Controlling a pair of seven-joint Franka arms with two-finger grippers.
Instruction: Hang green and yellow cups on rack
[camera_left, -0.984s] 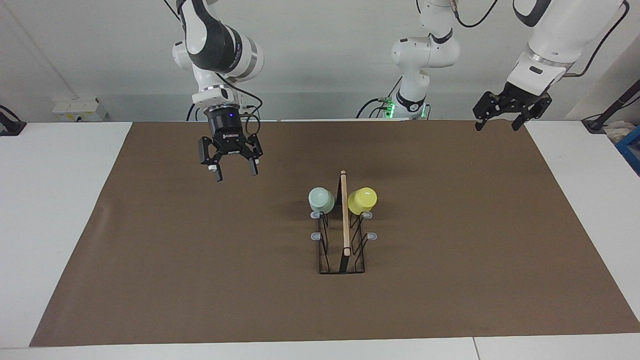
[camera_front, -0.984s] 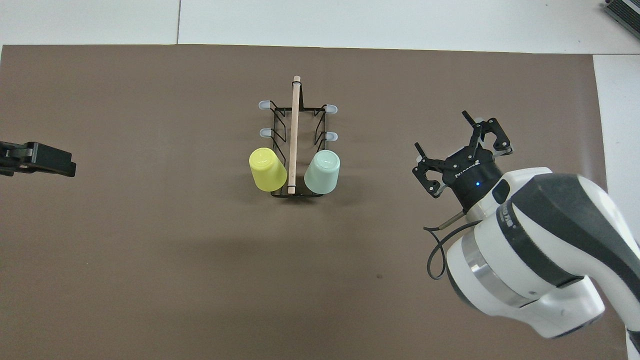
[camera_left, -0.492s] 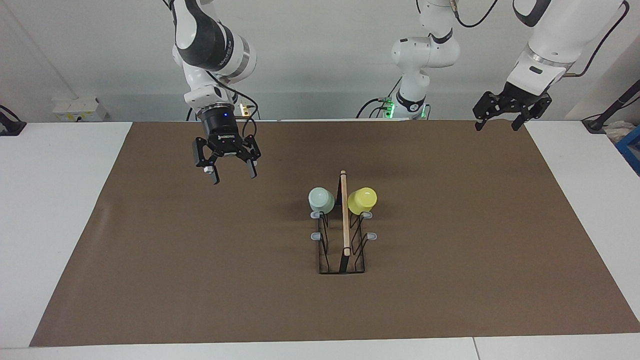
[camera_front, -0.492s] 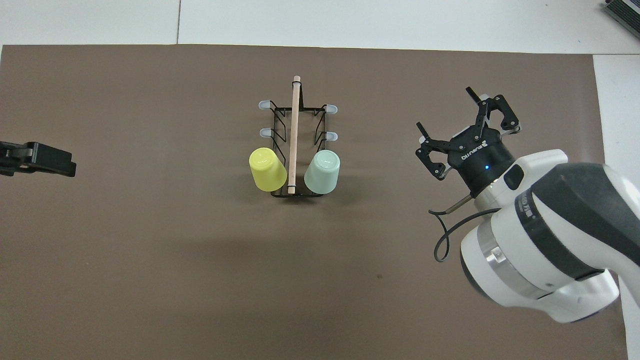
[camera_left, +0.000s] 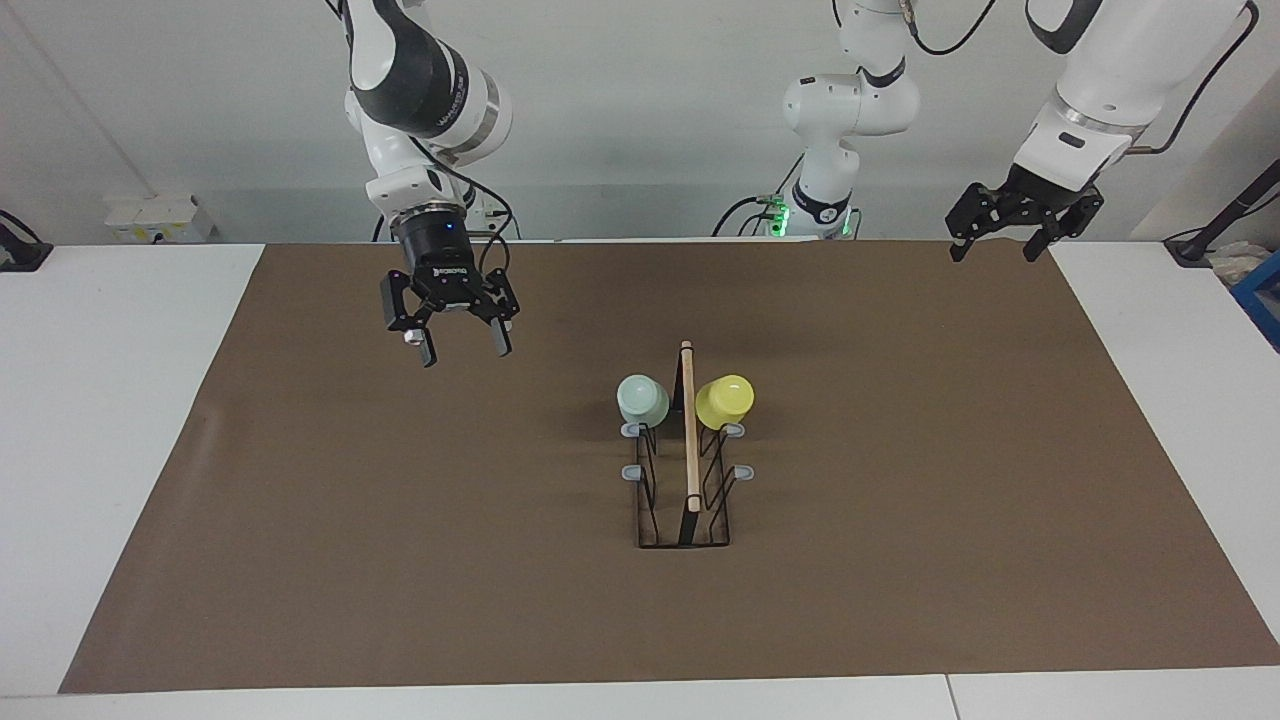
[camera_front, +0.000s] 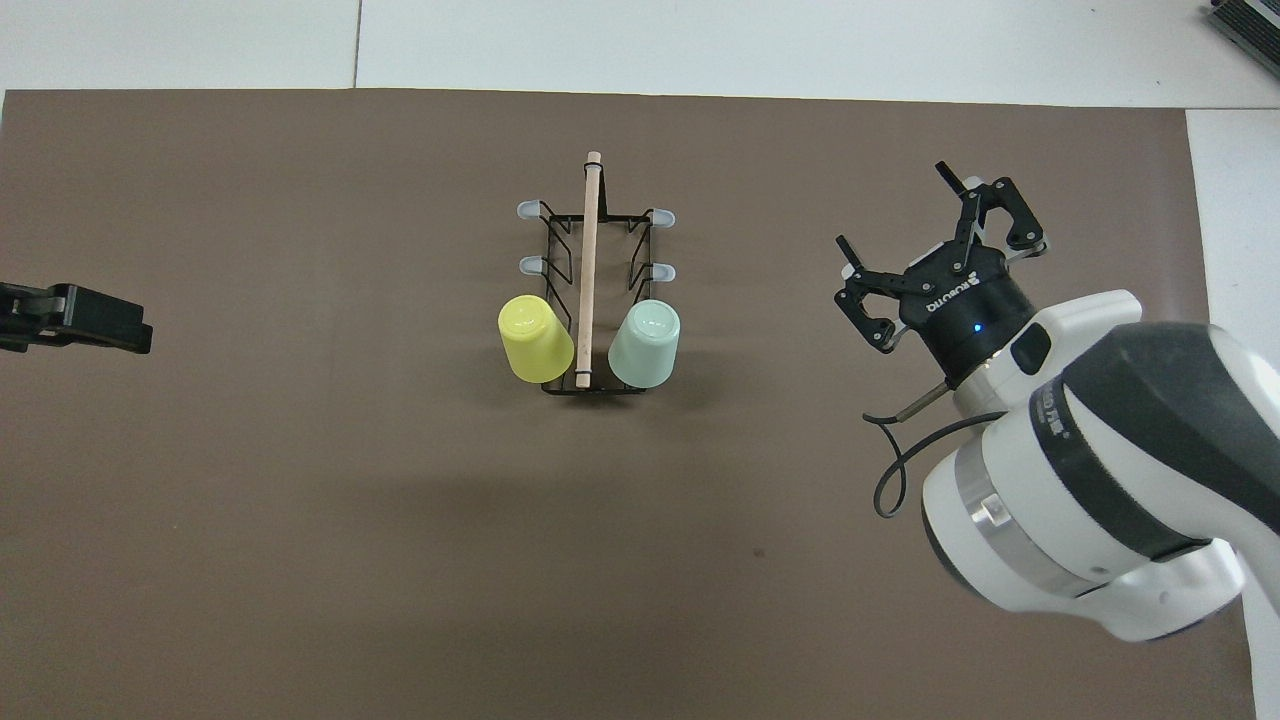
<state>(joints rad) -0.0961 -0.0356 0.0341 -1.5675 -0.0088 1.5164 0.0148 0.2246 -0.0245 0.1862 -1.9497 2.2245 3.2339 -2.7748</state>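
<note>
On a brown mat (camera_left: 400, 560) covering the middle of a white table (camera_left: 110, 420), a black wire rack (camera_left: 684, 500) is set lengthwise, with a light wooden rod (camera_left: 690, 430) running along its top and grey-tipped pegs (camera_left: 632, 472) sticking out on both sides; two cups are seen hung upside down on the pair of pegs nearest the robots, one on each side of the rod; the green cup (camera_left: 642, 400) is placed on the side toward the right arm's end of the table, and the yellow cup (camera_left: 724, 401) on the side toward the left arm's end; both cups are tilted outward from the rod, their bases turned up; the four pegs farther from the robots are left bare; the right gripper (camera_left: 459, 345) is held in the air over the mat, pointed mostly sideways and slightly downward, well apart from the rack and toward the right arm's end of the table; its fingers are spread apart and nothing is gripped between them; the left gripper (camera_left: 995, 248) is held high over the middle of the mat's side at the left arm's end, well apart from the rack; its fingers are also spread and nothing is carried; in the overhead view only its dark tip (camera_front: 80, 320) is seen at the edge
</note>
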